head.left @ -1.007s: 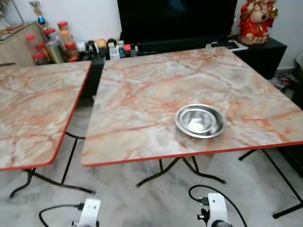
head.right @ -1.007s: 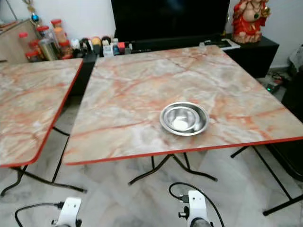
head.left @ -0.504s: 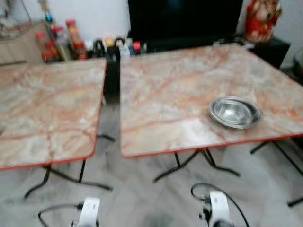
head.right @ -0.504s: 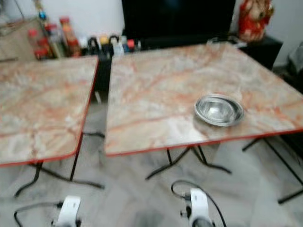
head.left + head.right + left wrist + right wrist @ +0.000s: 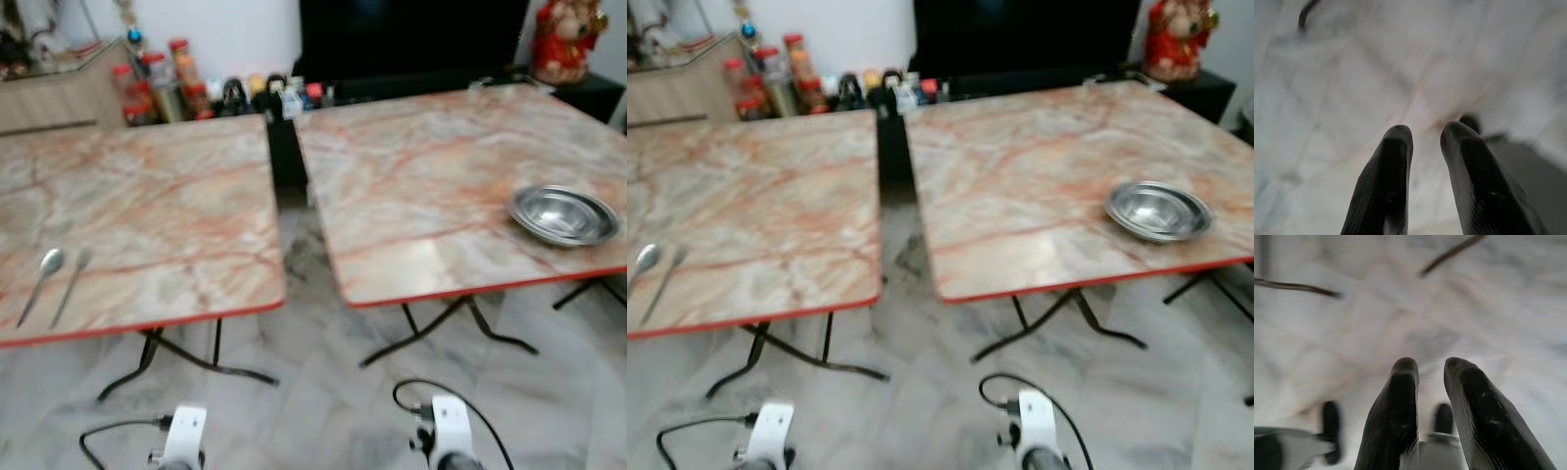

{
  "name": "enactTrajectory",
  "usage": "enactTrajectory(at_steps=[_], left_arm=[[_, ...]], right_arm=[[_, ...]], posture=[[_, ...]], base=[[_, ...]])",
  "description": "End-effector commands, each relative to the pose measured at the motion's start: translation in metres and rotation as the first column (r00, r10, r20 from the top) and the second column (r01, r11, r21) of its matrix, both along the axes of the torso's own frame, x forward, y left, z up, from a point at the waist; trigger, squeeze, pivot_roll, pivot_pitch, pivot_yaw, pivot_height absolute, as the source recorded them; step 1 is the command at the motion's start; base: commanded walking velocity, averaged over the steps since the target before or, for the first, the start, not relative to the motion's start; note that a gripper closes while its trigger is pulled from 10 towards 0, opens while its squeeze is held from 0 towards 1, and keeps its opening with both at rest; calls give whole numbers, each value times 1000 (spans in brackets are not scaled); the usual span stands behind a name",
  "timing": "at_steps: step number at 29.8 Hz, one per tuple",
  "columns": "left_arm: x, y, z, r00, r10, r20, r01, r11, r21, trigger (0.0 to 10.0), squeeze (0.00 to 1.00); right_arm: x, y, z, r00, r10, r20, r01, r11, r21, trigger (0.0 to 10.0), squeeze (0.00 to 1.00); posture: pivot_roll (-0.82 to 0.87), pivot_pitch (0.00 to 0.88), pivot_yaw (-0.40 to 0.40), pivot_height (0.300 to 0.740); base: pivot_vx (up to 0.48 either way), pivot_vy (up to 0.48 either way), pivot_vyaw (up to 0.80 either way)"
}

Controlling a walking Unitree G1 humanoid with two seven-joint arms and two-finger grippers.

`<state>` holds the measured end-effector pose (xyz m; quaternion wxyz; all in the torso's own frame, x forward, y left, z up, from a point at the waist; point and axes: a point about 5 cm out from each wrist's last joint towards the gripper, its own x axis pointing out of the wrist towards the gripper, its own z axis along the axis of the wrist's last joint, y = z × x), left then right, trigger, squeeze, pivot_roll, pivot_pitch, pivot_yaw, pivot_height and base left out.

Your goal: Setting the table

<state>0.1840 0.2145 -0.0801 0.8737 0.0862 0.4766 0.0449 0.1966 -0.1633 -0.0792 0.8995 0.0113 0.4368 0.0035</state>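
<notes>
Steel cutlery first: we are cataloguing a slim silver metal spoon (image 5: 43, 278) and, just beside it, a thin silver metal fork (image 5: 70, 286), both lying flat near the front edge of the left marble-patterned, red-edged table (image 5: 157, 206), at about ten o'clock from where we are standing. At about two o'clock, a small round stainless-steel bowl (image 5: 564, 214) is sitting inside a larger shallow steel dish near the front edge of the right marble-patterned table (image 5: 431, 186).

We are judging the cutlery light, rigid and slippery, lying flush on a hard top; the mid-handle looks the soundest place to pinch, or a slide to the table edge to get under it. The bowl seems light, stiff and smooth, not fragile; its thin rim is where we would be taking hold, one finger inside and one outside.

Our left gripper (image 5: 1424, 134) is hanging low over the grey tiled floor (image 5: 323, 392), fingers slightly parted and holding nothing. Our right gripper (image 5: 1429, 369) is hanging likewise, fingers a little apart and empty. Both are well apart from the tables. The head views are blurred.
</notes>
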Motion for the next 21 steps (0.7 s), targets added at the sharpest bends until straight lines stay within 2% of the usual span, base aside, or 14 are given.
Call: enactTrajectory(at_steps=[1, 4, 9, 21], left_arm=[[6, -2, 3, 1000, -3, 14, 3, 1000, -1, 10000, 0], [6, -1, 3, 1000, -4, 14, 4, 1000, 1, 10000, 0], [4, 0, 2, 1000, -8, 10, 8, 1000, 3, 10000, 0], [3, -1, 1, 1000, -11, 8, 11, 1000, 2, 10000, 0]], right_arm=[[3, -6, 2, 1000, -6, 13, 6, 1000, -18, 10000, 0], [2, -6, 1, 1000, 2, 8, -2, 1000, -24, 10000, 0], [1, -5, 1, 1000, 3, 7, -3, 1000, -24, 10000, 0], [-1, -5, 0, 1000, 1, 0, -1, 1000, -17, 10000, 0]], posture=[[-13, 0, 51, 740], [-9, 0, 53, 740], [-12, 0, 57, 740], [-3, 0, 49, 740]], base=[[0, 458, 0], [0, 458, 0], [0, 447, 538], [0, 441, 0]])
